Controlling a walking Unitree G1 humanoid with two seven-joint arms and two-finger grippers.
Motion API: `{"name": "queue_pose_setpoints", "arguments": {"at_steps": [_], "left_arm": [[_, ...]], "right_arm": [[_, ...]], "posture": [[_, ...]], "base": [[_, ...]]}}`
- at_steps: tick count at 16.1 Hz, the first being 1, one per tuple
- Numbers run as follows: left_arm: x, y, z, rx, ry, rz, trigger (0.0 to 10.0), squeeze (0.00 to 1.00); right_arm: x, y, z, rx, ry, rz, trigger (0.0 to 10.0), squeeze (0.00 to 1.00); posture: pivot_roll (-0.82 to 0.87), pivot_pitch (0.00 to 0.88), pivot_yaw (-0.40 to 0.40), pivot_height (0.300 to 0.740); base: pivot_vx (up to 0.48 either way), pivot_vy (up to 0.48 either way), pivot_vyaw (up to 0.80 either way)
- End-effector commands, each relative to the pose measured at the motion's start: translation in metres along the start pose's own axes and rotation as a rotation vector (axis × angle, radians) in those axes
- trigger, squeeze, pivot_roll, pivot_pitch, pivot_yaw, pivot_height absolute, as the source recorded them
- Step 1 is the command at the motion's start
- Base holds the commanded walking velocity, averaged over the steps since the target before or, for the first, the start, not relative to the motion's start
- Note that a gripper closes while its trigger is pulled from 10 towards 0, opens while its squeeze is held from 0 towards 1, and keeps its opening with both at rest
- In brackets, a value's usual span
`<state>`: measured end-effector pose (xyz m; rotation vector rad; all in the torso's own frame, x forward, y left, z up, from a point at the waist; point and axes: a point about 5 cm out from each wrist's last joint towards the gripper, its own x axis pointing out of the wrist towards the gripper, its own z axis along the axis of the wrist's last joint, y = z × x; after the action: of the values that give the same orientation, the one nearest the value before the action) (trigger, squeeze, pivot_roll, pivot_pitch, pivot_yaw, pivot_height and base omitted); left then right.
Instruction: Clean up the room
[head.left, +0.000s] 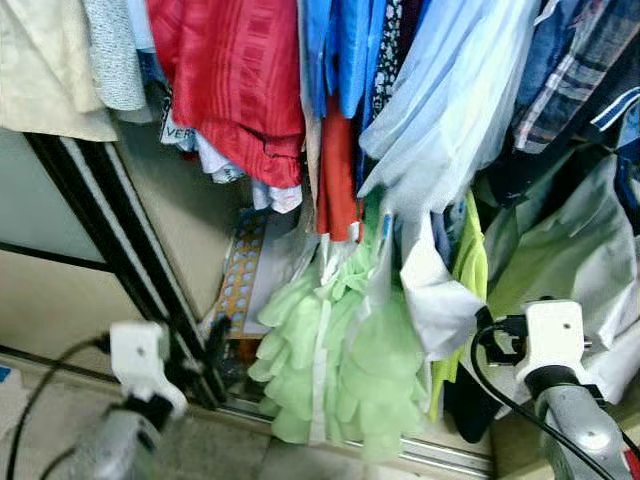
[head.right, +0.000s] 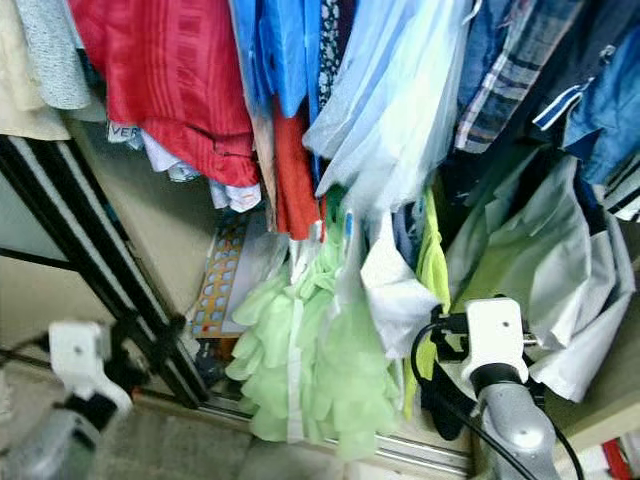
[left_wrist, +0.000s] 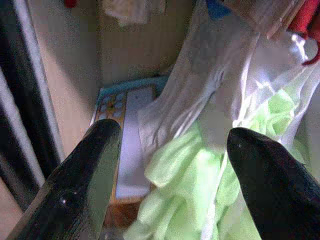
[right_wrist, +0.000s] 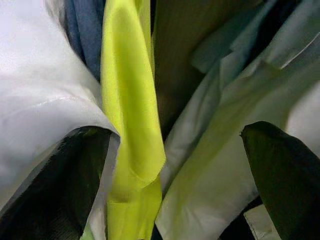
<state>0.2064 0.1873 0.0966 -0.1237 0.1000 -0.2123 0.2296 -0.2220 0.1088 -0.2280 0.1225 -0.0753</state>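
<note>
Nearest, two silver arms, one gripper each. Left gripper (left_wrist: 170, 150) low and to the left of the pale green ruffled garment (head.left: 340, 370), fingers (left_wrist: 95, 165) spread wide apart with nothing between them, aimed at that garment and at the flat board with coloured dots (head.left: 243, 270) leaning behind it. Right gripper (right_wrist: 175, 175) to the right of the green garment, pushed in among hanging cloth, fingers likewise apart and gripping nothing; one neon yellow strip of fabric (right_wrist: 127, 115) hanging straight down between them, long axis vertical, a white garment (right_wrist: 40, 100) lying against one finger. Behind the left arm, a black sliding-door frame (head.left: 110, 220) running down at a slant to a metal floor track (head.left: 440, 455) below the green garment. Green garment itself hanging low, hem reaching the track, long axis upright, one white stripe down its middle. Above and behind it, a crowded row of hanging clothes: one red garment (head.left: 240, 75), one bright blue (head.left: 345, 50), one pale blue shirt (head.left: 450, 100), one plaid shirt (head.left: 575, 70), one cream piece (head.left: 45, 65) at far left, one greyish-white plastic cover (head.left: 580, 260) at right. One small label beneath the red garment, letters "VER" (head.left: 178, 131) readable, the rest cut off.
</note>
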Motion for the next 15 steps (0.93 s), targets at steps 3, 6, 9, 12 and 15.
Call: {"name": "queue_pose_setpoints", "arguments": {"at_steps": [3, 6, 9, 12, 15], "left_arm": [[0.011, -0.012, -0.005, -0.014, 0.029, -0.080, 10.0, 0.00], [0.012, -0.017, -0.001, -0.015, -0.013, -0.107, 10.0, 0.00], [0.005, -0.011, 0.001, -0.001, -0.016, -0.070, 10.0, 0.00], [0.002, -0.006, -0.008, 0.011, -0.007, 0.052, 10.0, 0.00], [0.010, -0.011, -0.003, -0.016, -0.013, 0.037, 10.0, 0.00]], "right_arm": [[0.011, 0.044, 0.020, 0.032, -0.068, 0.233, 10.0, 0.00], [0.019, 0.059, 0.032, 0.015, -0.124, 0.332, 10.0, 0.00], [0.018, 0.053, 0.031, 0.018, -0.129, 0.261, 10.0, 0.00], [0.016, 0.031, 0.021, 0.000, -0.094, 0.033, 10.0, 0.00], [0.012, 0.033, 0.019, 0.001, -0.085, 0.033, 10.0, 0.00]], "posture": [[-0.07, 0.025, 0.029, 0.740], [-0.06, 0.015, 0.050, 0.740], [-0.05, 0.003, 0.021, 0.740], [-0.05, 0.006, 0.011, 0.740], [-0.07, 0.011, 0.023, 0.740]], "base": [[0.000, 0.000, 0.00], [0.000, 0.000, 0.00], [0.000, 0.000, 0.00], [0.000, 0.000, 0.27], [0.000, 0.000, 0.80]]}}
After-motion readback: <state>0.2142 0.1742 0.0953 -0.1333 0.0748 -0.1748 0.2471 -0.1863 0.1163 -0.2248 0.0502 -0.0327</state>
